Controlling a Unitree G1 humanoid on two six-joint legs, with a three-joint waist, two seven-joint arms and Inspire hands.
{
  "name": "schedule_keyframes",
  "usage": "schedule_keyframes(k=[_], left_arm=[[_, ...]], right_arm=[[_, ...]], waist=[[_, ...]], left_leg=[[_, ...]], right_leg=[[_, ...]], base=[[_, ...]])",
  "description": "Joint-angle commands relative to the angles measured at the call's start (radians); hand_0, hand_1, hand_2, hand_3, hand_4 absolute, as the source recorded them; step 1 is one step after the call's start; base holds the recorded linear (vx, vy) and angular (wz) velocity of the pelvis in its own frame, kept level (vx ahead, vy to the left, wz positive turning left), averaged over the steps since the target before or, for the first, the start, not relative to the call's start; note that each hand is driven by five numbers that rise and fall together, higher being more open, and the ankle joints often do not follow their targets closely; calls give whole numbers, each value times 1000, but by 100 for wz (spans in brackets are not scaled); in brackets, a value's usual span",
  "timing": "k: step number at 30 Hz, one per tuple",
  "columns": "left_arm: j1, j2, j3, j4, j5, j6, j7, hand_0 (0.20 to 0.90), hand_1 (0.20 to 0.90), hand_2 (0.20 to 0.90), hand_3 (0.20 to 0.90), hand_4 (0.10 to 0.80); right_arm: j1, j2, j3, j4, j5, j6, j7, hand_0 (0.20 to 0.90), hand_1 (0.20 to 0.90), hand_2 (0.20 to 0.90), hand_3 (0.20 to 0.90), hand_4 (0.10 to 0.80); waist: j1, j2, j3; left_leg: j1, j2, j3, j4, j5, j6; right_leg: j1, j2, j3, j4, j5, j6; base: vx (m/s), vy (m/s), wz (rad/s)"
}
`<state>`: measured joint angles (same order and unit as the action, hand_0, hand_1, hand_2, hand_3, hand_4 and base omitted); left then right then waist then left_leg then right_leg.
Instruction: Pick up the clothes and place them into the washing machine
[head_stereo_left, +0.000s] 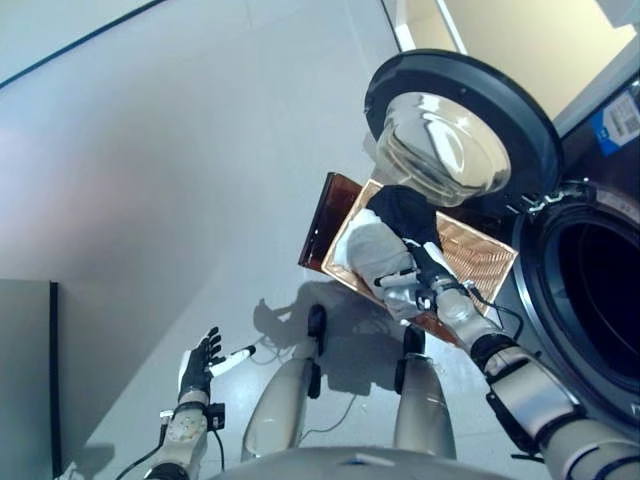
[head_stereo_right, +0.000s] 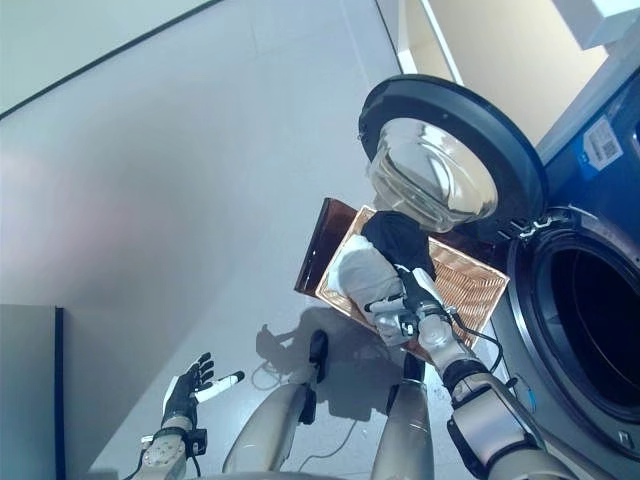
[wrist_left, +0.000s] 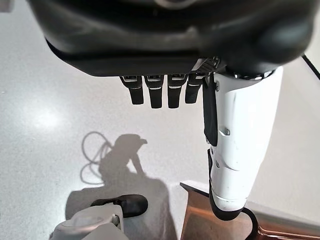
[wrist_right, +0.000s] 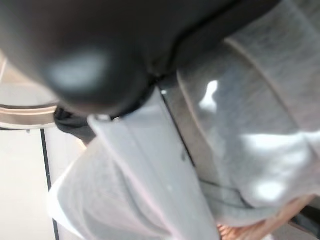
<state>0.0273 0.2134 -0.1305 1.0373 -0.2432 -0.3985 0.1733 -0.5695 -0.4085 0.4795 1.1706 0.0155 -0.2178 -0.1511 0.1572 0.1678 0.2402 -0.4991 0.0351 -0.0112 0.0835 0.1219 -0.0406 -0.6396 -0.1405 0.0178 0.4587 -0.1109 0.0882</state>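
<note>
Grey floor (head_stereo_left: 150, 150), front-loading washing machine (head_stereo_left: 590, 300) with its door (head_stereo_left: 455, 130) swung open.
Wicker basket (head_stereo_left: 480, 255) holds grey garment (head_stereo_left: 368, 250) and black garment (head_stereo_left: 408, 215); right hand (head_stereo_left: 420, 290) on the grey one, grip unclear; left hand (head_stereo_left: 198, 362) spread, empty.

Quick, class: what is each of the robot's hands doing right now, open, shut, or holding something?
Left hand: open, fingers straight, holding nothing, out over the floor.
Right hand: down on the grey garment in the basket; its grip cannot be told.

Pale grey speckled floor (head_stereo_left: 180, 180) with a soft glare; a cream wall (head_stereo_left: 520, 40) at the far side.
</note>
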Motion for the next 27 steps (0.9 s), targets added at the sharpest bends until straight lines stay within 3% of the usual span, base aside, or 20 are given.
schedule_keyframes(k=[1, 2, 20, 27], left_arm=[[9, 117, 46, -47, 3, -25, 23, 900, 900, 900, 900, 800], [9, 117, 46, -47, 3, -25, 23, 900, 900, 900, 900, 800], [26, 126, 87, -51, 17, -10, -21, 900, 900, 900, 900, 800], [25, 134, 101, -32, 15, -9, -18, 900, 900, 900, 900, 800]], right_arm=[[-62, 55, 37, -62, 51, -55, 57, 252, 252, 252, 252, 337], [-62, 55, 37, -62, 51, -55, 57, 200, 200, 200, 200, 300], [-42, 16, 64, -60, -5, -54, 105, 200, 200, 200, 200, 300], [-21, -16, -29, -57, 41, -57, 67, 200, 200, 200, 200, 300]], waist=[[37, -27, -13], [38, -27, -13], [31, -37, -36], [22, -40, -40]], left_leg=[[-48, -61, 15, 47, -36, 22], [-48, -61, 15, 47, -36, 22], [-61, -61, 15, 52, -36, 23], [-57, -59, 17, 56, -40, 23]], right_leg=[[63, -5, 11, -246, 160, -27], [63, -5, 11, -246, 160, -27], [44, 2, 27, -237, 160, -29], [48, 4, 31, -235, 157, -31]], base=[[-4, 17, -3], [-7, 13, -3], [-5, -1, -2], [-1, -4, -2]])
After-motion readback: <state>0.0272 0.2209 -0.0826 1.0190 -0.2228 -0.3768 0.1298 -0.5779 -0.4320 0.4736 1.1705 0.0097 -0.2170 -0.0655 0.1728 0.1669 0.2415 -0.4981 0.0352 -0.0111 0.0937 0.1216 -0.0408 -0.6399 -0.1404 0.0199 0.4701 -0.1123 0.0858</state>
